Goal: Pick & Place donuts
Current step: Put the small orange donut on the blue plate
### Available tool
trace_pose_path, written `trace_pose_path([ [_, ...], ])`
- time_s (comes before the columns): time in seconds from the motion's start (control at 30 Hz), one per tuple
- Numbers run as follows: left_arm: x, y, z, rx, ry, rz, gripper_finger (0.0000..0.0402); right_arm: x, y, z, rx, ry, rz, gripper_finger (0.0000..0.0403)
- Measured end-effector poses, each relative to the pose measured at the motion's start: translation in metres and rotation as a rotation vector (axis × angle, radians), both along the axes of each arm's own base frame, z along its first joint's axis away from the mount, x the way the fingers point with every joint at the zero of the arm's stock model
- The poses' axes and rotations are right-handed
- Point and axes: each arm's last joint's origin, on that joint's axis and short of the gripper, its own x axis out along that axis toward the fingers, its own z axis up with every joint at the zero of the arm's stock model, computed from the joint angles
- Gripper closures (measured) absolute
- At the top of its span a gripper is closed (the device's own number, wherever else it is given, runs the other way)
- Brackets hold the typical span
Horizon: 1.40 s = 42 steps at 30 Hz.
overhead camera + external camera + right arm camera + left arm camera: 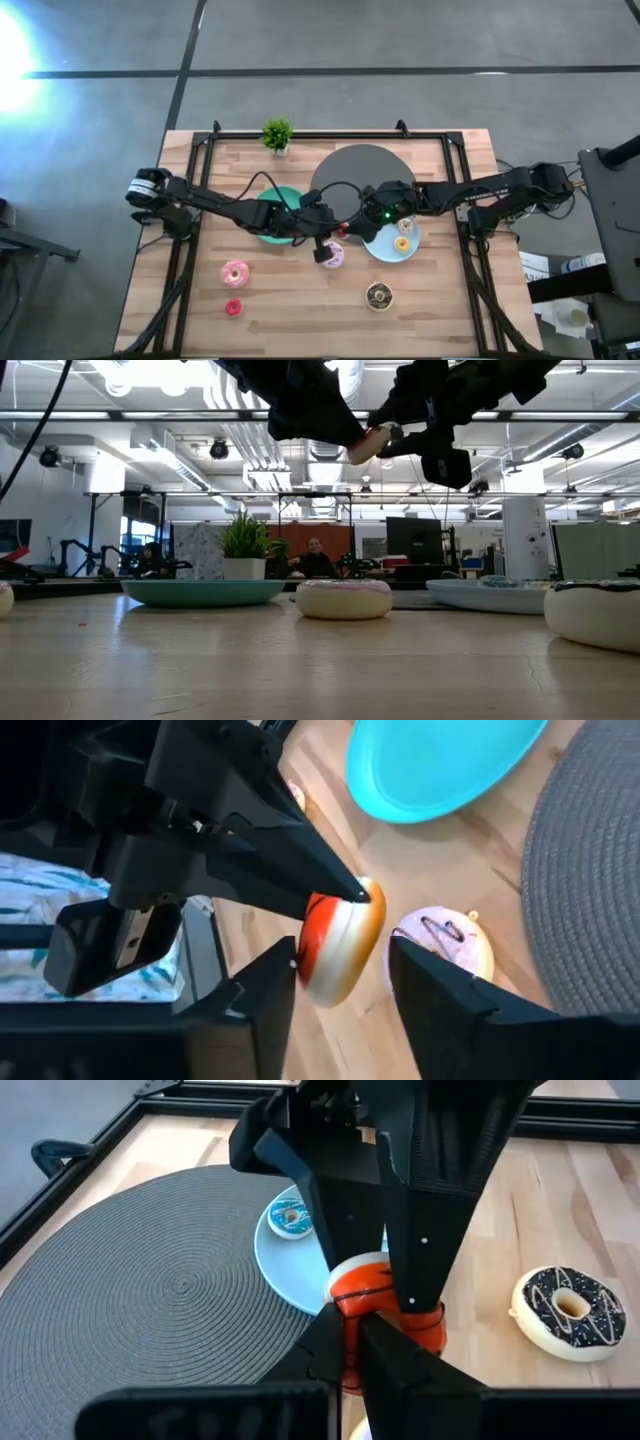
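Right gripper sat mid-frame, fingers partly open either side of the red-orange donut, one finger close to it, the other clear. Left gripper was closed, pinching that donut by its rim, in the air over mid-table. Grey disc lay upper centre, teal plate to its lower left, pale blue plate lower right, all under the arms. Lilac donut sat just below the held one, pink donut lower left, chocolate donut lower centre. Judged light, stiff, glossy, likely slippery: squeeze across the flat faces. Bare wood along the bottom gave room; black rails hemmed the sides.
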Motion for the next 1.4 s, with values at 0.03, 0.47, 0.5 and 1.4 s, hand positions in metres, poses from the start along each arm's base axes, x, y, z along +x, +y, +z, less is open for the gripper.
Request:
trace_pose_path([
  [0.03,0.000,0.000,0.000,-0.001,0.000,0.001,0.0400,0.000,0.000,0.000,0.003,0.004,0.004,0.0270],
  [0.47,-0.005,-0.004,0.001,-0.114,-0.005,0.061,0.0291,-0.009,0.000,-0.007,-0.019,0.120,0.024,0.0388],
  [0.5,-0.009,-0.006,0.002,-0.113,0.015,0.060,0.0284,-0.014,0.000,-0.009,-0.031,0.164,0.032,0.0388],
  [1.4,-0.028,-0.032,-0.008,-0.190,0.155,0.065,0.0261,-0.046,0.002,-0.084,-0.026,0.668,0.220,0.0389],
])
